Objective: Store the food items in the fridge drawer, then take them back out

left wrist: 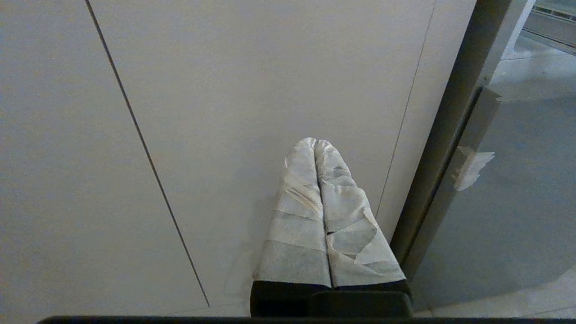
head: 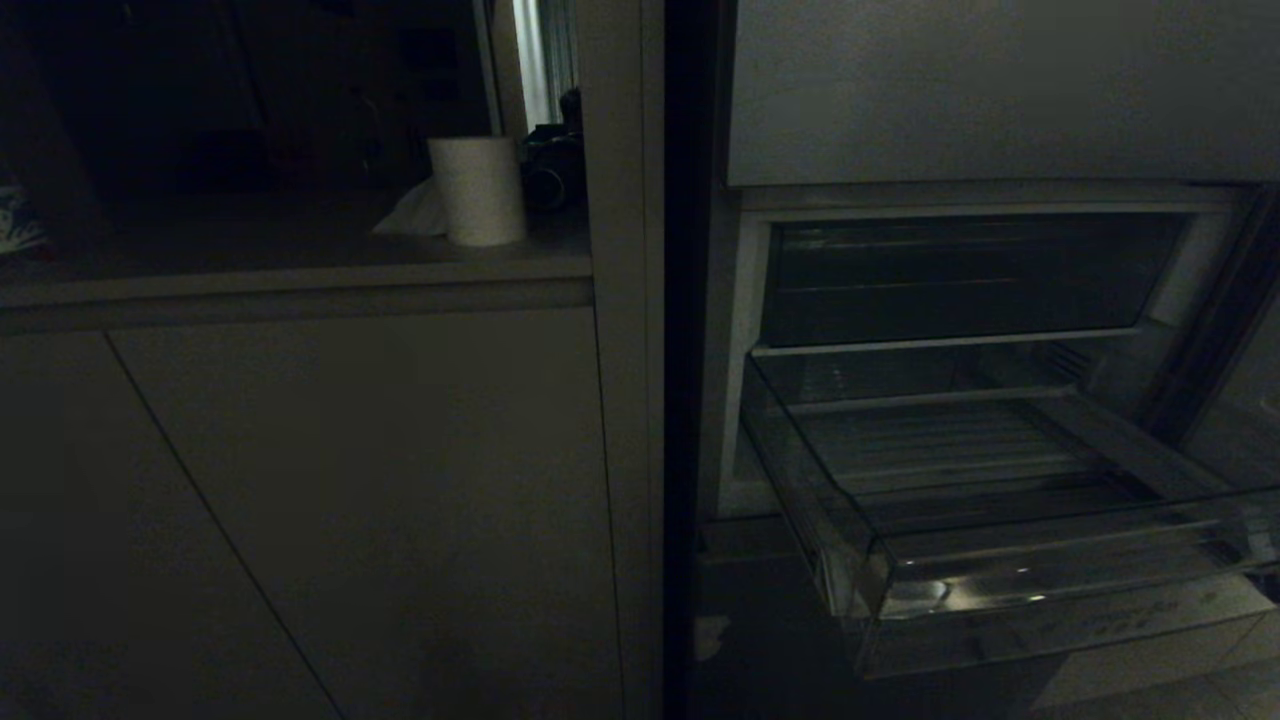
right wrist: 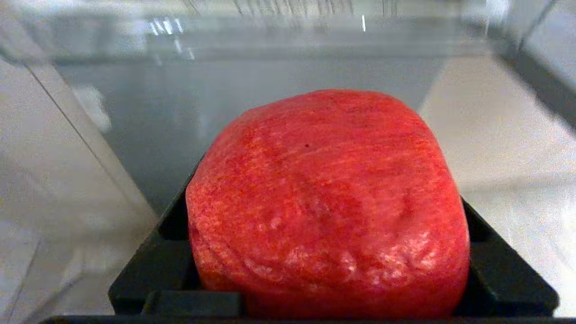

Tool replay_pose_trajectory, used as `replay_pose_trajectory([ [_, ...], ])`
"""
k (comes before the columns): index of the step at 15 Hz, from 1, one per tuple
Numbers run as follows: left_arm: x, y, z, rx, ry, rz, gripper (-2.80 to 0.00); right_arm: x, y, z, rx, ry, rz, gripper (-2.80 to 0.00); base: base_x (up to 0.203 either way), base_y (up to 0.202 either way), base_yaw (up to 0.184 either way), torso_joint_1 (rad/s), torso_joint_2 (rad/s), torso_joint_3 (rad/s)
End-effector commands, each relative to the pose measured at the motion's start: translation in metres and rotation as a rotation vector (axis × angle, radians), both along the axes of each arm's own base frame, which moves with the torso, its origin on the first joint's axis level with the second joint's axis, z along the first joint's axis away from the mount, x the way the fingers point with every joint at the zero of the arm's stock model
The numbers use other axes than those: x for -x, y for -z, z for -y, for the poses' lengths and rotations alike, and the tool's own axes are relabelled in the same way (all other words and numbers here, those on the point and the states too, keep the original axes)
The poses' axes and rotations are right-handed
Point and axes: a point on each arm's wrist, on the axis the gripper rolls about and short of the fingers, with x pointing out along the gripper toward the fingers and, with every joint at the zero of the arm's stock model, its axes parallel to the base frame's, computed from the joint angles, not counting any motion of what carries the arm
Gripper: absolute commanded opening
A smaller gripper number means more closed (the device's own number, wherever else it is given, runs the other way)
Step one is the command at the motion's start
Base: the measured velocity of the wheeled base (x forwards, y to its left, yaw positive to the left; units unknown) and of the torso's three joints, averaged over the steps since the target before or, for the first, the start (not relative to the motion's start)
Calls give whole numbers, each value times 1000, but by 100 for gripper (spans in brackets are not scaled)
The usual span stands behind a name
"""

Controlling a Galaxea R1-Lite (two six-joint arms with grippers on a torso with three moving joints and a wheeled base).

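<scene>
Right gripper (right wrist: 330, 270) clamps a bright red, roundish food item (right wrist: 328, 207) between black jaws, outside the head view. Left gripper (left wrist: 316, 144), taped fingers pressed together, idles at the pale grey cabinets (left wrist: 234, 81). The clear plastic fridge drawer (head: 1000, 590) stands pulled out and holds nothing visible. Carry the item above the raised front lip, lower it well inside, then release.

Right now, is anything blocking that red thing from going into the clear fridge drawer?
Nothing visible does. The fridge drawer is pulled out, open-topped and looks empty in the head view. The right gripper holds the red food item, seemingly by the drawer's clear wall.
</scene>
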Motion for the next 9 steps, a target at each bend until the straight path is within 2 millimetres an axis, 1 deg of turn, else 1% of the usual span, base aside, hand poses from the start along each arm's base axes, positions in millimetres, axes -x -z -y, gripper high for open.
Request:
replay_pose_trajectory([
  [1, 0, 0, 0, 0, -1, 0, -280, 6, 4, 0, 1, -14, 64, -280, 0, 0, 0, 0, 0, 0],
  [8, 0, 0, 0, 0, -1, 0, -280, 6, 4, 0, -12, -11, 64, -280, 0, 0, 0, 0, 0, 0],
  [9, 0, 0, 0, 0, -1, 0, -280, 6, 4, 0, -12, -11, 64, -280, 3, 8, -106, -1, 1, -1],
])
